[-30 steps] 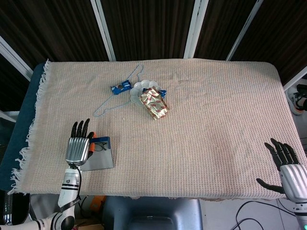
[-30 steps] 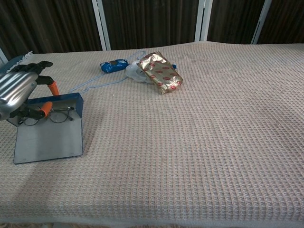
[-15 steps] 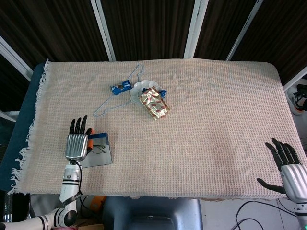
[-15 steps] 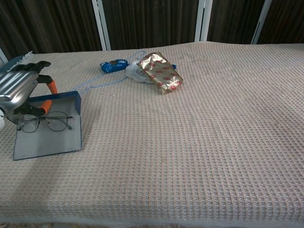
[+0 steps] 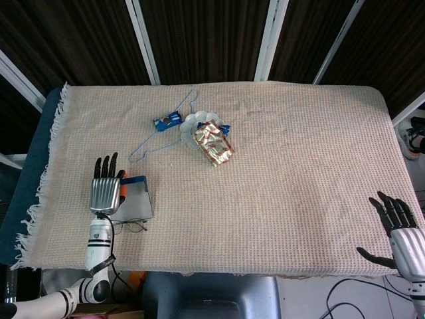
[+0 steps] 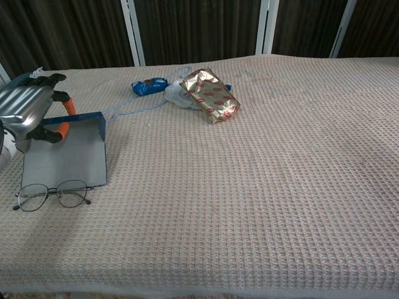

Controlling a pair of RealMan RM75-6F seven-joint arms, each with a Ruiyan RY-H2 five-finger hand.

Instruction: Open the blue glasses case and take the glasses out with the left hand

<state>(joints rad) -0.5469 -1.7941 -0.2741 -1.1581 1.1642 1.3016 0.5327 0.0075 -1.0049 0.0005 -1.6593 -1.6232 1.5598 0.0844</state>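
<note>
The left hand (image 6: 28, 112) sits over the far left end of the open blue glasses case (image 6: 65, 156), its fingers curled with orange-tipped pads (image 6: 62, 129) showing; whether it is pressing the case or merely resting there cannot be told, but it no longer holds the glasses (image 6: 53, 194). Half a second ago the glasses lay on the case's open grey flap under that hand; now they lie flat on the cloth-covered worktop (image 6: 262, 187), just beside the case's near edge and apart from the hand. That suggests the task's aim is essentially met: the case is open and the glasses are out. The right hand (image 5: 404, 232) is unchanged at the near right corner of the worktop, fingers spread and holding nothing, well apart from everything. Farther off, a gold snack packet (image 6: 211, 94), a small blue wrapper (image 6: 148, 85) and a light blue wire hanger (image 5: 163, 133) lie together towards the far side. In the head view the left hand hides much of the case, and the glasses (image 5: 133, 224) are thin and hard to make out there; the chest view cuts off the left arm.
</note>
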